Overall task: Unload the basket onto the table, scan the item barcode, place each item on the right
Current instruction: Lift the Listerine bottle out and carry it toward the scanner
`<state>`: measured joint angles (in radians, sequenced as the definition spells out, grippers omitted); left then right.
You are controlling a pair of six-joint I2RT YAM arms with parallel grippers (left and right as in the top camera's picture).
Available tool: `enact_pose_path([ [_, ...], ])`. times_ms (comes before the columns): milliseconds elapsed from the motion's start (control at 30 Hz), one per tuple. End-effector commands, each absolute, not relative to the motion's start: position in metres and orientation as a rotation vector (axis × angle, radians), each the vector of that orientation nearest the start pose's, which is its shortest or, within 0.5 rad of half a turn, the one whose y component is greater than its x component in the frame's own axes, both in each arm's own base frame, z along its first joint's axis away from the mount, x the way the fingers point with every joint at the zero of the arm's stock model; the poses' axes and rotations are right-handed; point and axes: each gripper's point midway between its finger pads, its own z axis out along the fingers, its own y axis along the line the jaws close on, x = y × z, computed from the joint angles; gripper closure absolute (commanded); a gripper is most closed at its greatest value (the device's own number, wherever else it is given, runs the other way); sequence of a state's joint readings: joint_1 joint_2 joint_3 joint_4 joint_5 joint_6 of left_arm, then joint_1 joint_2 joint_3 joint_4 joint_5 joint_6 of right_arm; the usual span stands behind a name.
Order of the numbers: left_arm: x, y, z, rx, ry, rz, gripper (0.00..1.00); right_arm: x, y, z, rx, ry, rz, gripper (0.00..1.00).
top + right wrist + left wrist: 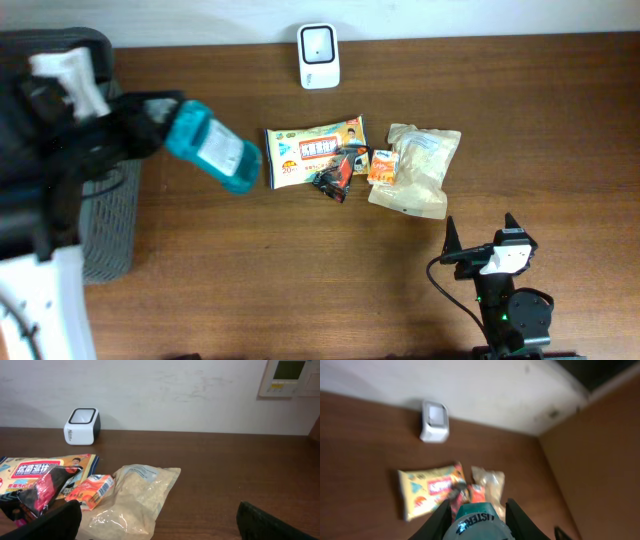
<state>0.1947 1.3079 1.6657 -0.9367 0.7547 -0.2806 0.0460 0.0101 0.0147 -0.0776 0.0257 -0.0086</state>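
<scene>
The brown wooden tabletop (520,110) carries a white barcode scanner (319,56) at the upper centre of the overhead view, close to the far edge. Well apart from it, a cluster lies in the middle. A yellow and white flat packet (300,155) is on the left, a small dark red and black wrapper (335,175) overlaps its lower right corner, and a small orange sachet (381,166) sits just beside that, resting against a clear bag of pale contents (420,172) on the right. At the left edge is a grey mesh basket (108,225); whether it stands on the tabletop cannot be told.
</scene>
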Motion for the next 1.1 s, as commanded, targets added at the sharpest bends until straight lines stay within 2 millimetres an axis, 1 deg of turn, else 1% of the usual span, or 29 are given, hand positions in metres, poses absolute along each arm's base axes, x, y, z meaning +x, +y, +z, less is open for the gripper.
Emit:
enact_pose_path([
  [0,0.363,-0.085,0.377,0.027,2.175,-0.821,0.98,0.246,0.008,0.156,-0.034,1.649,0.006,0.01],
  [67,0.376,-0.085,0.354,0.014,2.24,-0.681,0.98,0.246,0.008,0.156,-0.034,1.649,0.006,0.02],
  [133,0.388,-0.075,0.331,-0.046,2.306,-0.487,0.98,0.246,0.008,0.156,-0.034,1.649,0.006,0.01],
  [167,0.391,-0.071,0.324,-0.064,2.327,-0.423,0.98,0.246,0.008,0.156,-0.034,1.649,0.006,0.02],
  [200,0.393,-0.068,0.313,-0.08,2.362,-0.334,0.98,0.246,0.008,0.156,-0.034,1.649,0.006,0.01],
  [233,0.394,-0.069,0.303,-0.079,2.394,-0.282,0.98,0.246,0.008,0.156,-0.034,1.649,0.006,0.01],
  [300,0.394,-0.072,0.286,-0.072,2.451,-0.215,0.98,0.246,0.008,0.156,-0.034,1.649,0.006,0.01],
  [367,0.397,-0.07,0.262,-0.071,2.518,-0.097,0.98,0.246,0.008,0.156,-0.034,1.649,0.006,0.02],
  [433,0.403,-0.068,0.248,-0.072,2.546,-0.028,0.97,0.246,0.008,0.156,-0.034,1.649,0.006,0.01],
  [533,0.421,-0.069,0.219,-0.073,2.585,0.036,0.97,0.246,0.008,0.156,-0.034,1.649,0.006,0.02],
  [567,0.426,-0.068,0.213,-0.076,2.59,0.051,0.97,0.246,0.008,0.156,-0.034,1.649,0.006,0.01],
  [633,0.445,-0.062,0.193,-0.096,2.584,0.131,0.96,0.246,0.008,0.156,-0.034,1.649,0.006,0.01],
  [733,0.468,-0.055,0.176,-0.121,2.551,0.209,0.94,0.246,0.008,0.156,-0.034,1.649,0.006,0.01],
  [867,0.494,-0.056,0.159,-0.139,2.501,0.237,0.91,0.246,0.008,0.156,-0.034,1.649,0.006,0.01],
  [933,0.502,-0.056,0.157,-0.146,2.477,0.232,0.91,0.246,0.008,0.156,-0.034,1.649,0.006,0.01],
  [1067,0.511,-0.058,0.163,-0.155,2.434,0.218,0.87,0.246,0.008,0.156,-0.034,1.649,0.006,0.01],
])
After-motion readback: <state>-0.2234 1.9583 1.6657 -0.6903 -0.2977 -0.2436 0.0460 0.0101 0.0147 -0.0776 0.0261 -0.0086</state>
